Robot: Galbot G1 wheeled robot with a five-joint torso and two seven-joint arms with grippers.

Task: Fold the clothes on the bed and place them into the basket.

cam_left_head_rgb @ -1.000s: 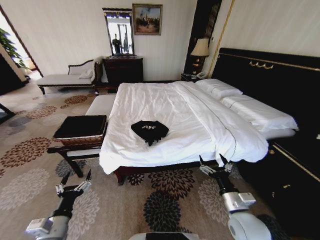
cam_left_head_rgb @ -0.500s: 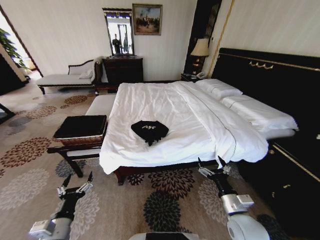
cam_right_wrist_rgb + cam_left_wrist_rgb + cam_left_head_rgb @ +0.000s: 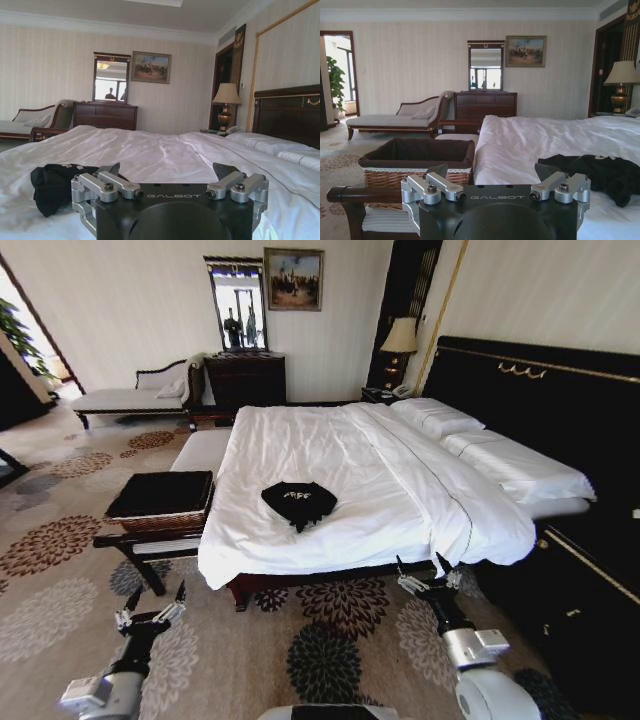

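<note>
While both pincers hang open and empty, left pincer (image 3: 152, 609), right pincer (image 3: 428, 573), crumpled T-shirt (image 3: 299, 502) on bed (image 3: 330, 455), orientation unclear.

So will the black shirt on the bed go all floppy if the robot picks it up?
Probably floppy: the black shirt lies crumpled in soft folds on the bed. It looks thin, so likely light, and would droop rather than hold its shape.

Cream striped walls (image 3: 130, 300) throughout. Patterned floral carpet (image 3: 60, 540) on floor. Dark wooden dresser (image 3: 246, 378) against far wall, mirror (image 3: 238, 302) above, framed painting (image 3: 294, 278) beside mirror. Pale chaise longue (image 3: 135, 395) left of dresser. Unlit table lamp (image 3: 400, 338) on nightstand (image 3: 382, 394). Daylight from doorway at left, potted plant (image 3: 335, 85) there. White striped bench (image 3: 160, 540) on carpet.
</note>
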